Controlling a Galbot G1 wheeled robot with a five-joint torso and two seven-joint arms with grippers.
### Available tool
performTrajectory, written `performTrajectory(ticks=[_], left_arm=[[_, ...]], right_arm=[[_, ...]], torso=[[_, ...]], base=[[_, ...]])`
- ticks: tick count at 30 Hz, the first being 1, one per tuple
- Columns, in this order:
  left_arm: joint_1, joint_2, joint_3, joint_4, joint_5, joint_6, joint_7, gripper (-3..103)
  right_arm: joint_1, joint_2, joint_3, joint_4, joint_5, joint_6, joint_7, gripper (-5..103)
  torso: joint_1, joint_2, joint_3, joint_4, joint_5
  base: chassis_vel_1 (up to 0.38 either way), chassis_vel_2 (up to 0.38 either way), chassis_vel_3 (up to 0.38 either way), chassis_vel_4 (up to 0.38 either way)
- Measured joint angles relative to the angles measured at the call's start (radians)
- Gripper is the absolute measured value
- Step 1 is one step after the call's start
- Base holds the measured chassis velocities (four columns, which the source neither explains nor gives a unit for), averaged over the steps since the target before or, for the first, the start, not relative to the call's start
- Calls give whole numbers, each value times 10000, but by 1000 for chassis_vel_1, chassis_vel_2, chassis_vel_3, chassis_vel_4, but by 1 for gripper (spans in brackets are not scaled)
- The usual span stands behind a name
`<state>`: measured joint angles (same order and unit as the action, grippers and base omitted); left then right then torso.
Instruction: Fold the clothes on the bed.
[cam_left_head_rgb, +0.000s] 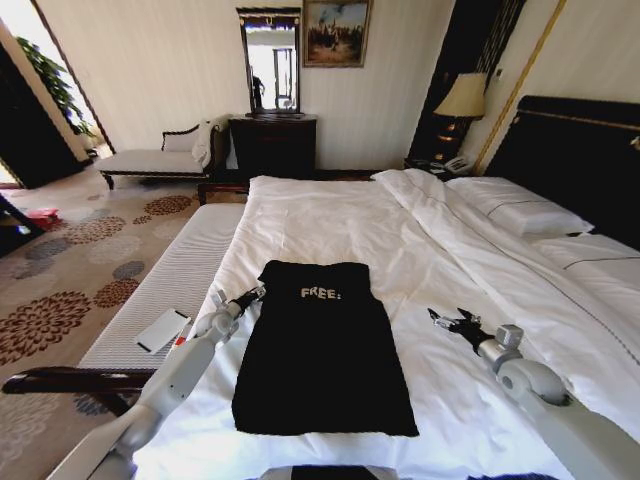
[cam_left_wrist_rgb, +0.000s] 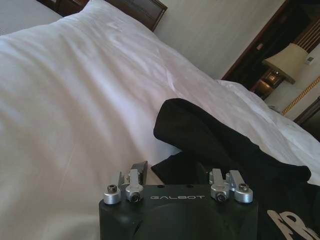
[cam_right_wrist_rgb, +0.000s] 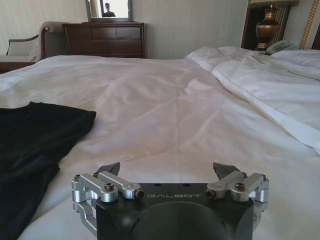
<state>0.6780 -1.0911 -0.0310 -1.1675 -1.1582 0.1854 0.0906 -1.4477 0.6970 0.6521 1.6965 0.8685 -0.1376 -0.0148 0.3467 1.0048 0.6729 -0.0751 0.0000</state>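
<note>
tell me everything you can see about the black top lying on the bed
The black top is a sleeveless piece of soft, matte fabric with white "FREE!" lettering across the chest. It lies spread flat on the white bed, neck end toward the far side, hem toward the robot, with little wrinkling. In the left wrist view its near shoulder edge is bunched up slightly. The left gripper sits at its left shoulder edge; whether it touches is unclear. The open right gripper rests apart on the sheet.

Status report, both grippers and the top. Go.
Left gripper open at the black top's upper left edge. Right gripper open over white duvet, clear of top. Top flat, unfolded. Nothing in the way.
</note>
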Motion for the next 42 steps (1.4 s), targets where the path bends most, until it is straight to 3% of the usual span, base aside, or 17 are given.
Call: performTrajectory(ticks=[6, 11, 14, 16, 31, 42], left_arm=[[-102, -100, 86, 70, -233, 116, -160, 47], [-41, -129, 127, -15, -300, 194, -271, 26], [38, -128, 97, -66, -300, 205, -299, 20], [131, -82, 41, -153, -298, 223, -321, 4], [274, 216, -205, -343, -314, 186, -360, 2], [1183, 836, -789, -1244, -472, 89, -460, 2]], right_arm=[[-36, -34, 65, 11, 42, -1, 6, 100], [-42, -35, 99, 33, 53, -1, 26, 100], [-40, -29, 100, 31, 52, -1, 33, 100], [-38, -13, 100, 25, 34, -2, 36, 100], [-157, 45, 165, 57, -58, 13, 35, 100], [-42, 172, 2, -8, -172, 21, -5, 100]], torso=[[0, 0, 0, -2, 0], [0, 1, 0, -3, 0], [0, 1, 0, -2, 0], [0, 1, 0, -2, -1], [0, 0, 0, -2, -1], [0, 1, 0, -1, -2]], base=[[0, 0, 0, 0], [0, 0, 0, 0], [0, 0, 0, 0], [0, 0, 0, 0], [0, 0, 0, 0], [0, 0, 0, 0]])
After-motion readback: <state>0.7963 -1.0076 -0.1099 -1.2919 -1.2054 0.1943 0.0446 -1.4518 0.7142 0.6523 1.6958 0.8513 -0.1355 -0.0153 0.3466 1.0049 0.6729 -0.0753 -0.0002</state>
